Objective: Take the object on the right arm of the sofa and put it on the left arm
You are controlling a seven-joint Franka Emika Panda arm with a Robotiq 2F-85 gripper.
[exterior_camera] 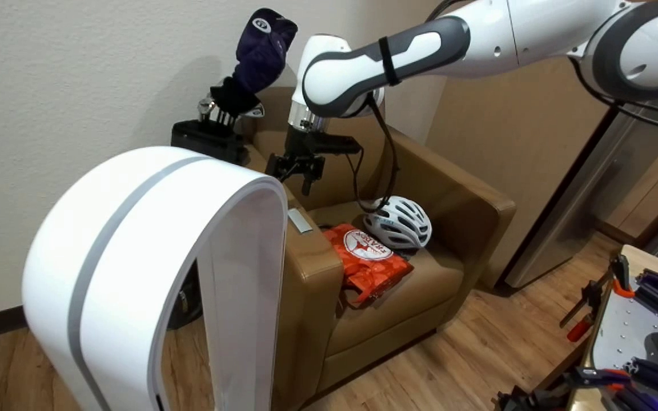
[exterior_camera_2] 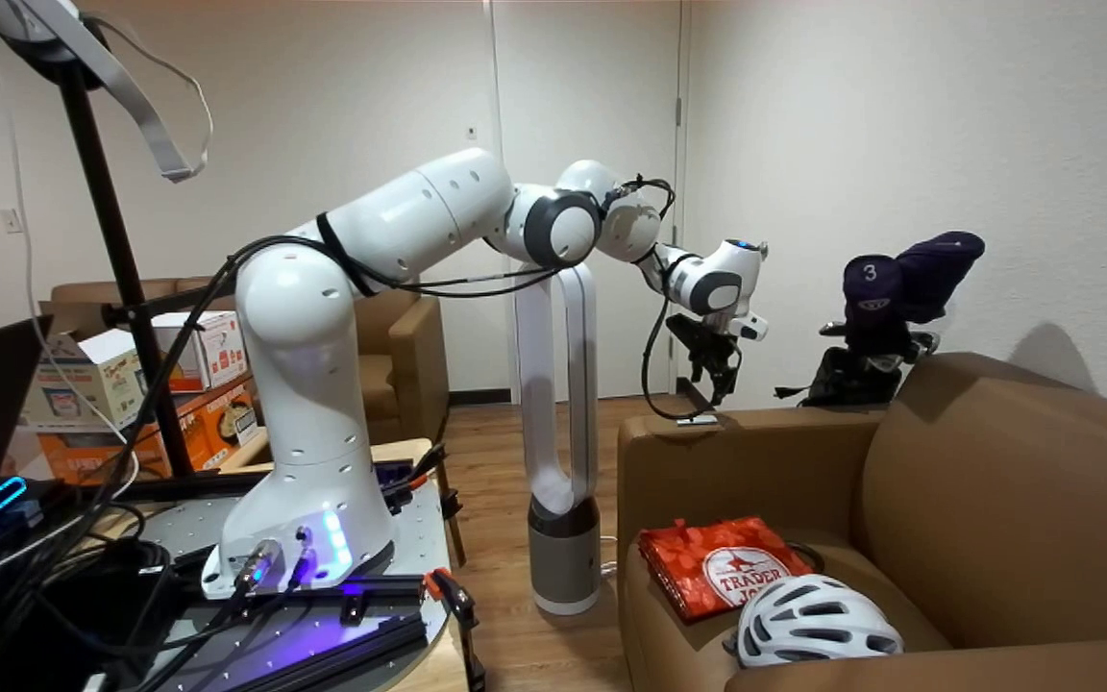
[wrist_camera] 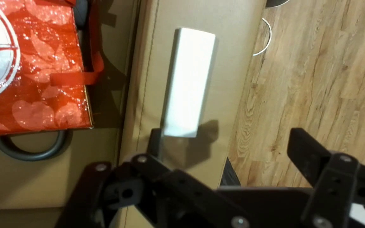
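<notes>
In an exterior view I see the gripper (exterior_camera: 290,179) above the sofa (exterior_camera: 426,279), apart from the object (exterior_camera: 299,221), which lies on a padded arm (exterior_camera: 309,251); in an exterior view that arm stands near a fan (exterior_camera_2: 584,413). In the wrist view, the fingers (wrist_camera: 309,155) are spread wide, the object just beyond one tip.

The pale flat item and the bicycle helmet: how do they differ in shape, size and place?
Shape: the pale flat item is a slim rectangular slab, while the helmet is domed, with dark vents. Size: the pale flat item is clearly smaller than the helmet. Place: the pale flat item lies on an arm of the sofa, the helmet lower, on the seat. Shared: both are whitish and rest on the sofa.
</notes>
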